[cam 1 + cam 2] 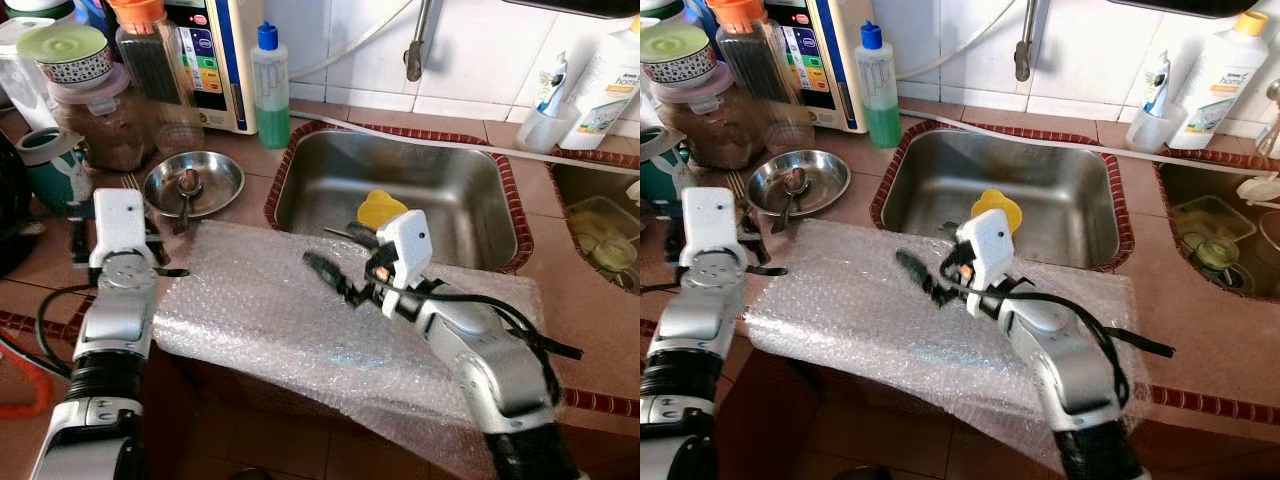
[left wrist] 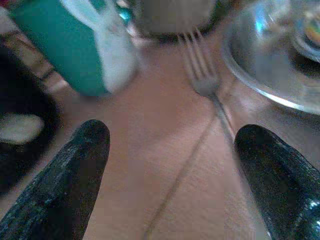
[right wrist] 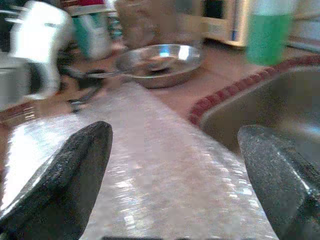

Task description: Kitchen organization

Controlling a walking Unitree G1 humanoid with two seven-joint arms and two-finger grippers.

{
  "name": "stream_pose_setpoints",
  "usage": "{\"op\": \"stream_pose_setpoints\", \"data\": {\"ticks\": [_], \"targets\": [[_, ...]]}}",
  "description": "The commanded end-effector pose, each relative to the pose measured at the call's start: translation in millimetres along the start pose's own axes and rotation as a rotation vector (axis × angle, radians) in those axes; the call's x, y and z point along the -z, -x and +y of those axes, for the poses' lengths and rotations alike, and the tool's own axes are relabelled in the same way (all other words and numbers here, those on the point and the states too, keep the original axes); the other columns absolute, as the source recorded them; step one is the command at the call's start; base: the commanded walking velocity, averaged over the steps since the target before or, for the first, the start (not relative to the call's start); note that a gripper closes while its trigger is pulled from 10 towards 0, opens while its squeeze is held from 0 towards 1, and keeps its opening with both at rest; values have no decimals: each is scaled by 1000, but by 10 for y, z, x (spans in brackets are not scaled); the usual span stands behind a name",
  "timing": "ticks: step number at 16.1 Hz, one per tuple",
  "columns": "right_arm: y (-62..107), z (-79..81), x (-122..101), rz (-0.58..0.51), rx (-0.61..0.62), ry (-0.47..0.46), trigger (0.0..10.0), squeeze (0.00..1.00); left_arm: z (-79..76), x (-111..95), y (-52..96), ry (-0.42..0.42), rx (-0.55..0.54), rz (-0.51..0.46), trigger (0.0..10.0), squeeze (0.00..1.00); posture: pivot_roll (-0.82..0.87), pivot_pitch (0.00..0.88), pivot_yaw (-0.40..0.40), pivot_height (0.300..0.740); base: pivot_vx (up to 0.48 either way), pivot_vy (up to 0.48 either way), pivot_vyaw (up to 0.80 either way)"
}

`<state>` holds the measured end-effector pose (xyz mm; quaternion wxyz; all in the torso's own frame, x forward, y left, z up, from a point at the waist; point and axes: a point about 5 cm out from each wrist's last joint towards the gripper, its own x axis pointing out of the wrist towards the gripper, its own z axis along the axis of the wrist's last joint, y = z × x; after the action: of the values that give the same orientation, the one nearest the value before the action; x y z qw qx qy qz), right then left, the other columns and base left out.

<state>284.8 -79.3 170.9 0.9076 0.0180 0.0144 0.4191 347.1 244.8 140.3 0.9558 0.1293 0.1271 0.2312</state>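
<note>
— Report your grippers.
— My right gripper [image 1: 335,262] hovers fingers spread, empty, over the bubble wrap [image 1: 260,310] beside the sink [image 1: 470,190]. My left gripper [image 2: 172,172], also spread, is just before a fork [image 2: 202,75].
— View differences?
— My left wrist shows a teal cup [image 2: 70,45]; head views show the forearms angled inward.

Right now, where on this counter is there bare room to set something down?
The bubble wrap between the grippers; the brown counter between the two sinks. Crowded: the back left corner, with jars, teal mug, steel dish and fork.
</note>
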Motion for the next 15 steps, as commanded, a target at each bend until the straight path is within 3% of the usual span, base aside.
{"op": "stream_pose_setpoints", "data": {"ticks": [1,10,11,12,15], "targets": [[14,83,-39,-6,-63,4,10000,0,-25,7,-12,-2,24,10,10000,0,56,92,14,740,0,0,0],[99,282,-136,21,-246,24,10000,0,-174,88,-100,36,153,95,10000,0,29,90,16,740,0,0,0],[104,275,-164,18,-250,29,10000,0,-167,116,-108,28,155,103,4745,0,25,90,17,740,0,0,0],[110,260,-177,19,-247,36,10000,0,-158,177,-107,39,160,132,667,0,24,89,17,740,0,0,0],[126,245,-171,34,-243,51,10000,0,-112,327,-107,70,154,196,0,0,27,88,15,740,0,0,0]]}}
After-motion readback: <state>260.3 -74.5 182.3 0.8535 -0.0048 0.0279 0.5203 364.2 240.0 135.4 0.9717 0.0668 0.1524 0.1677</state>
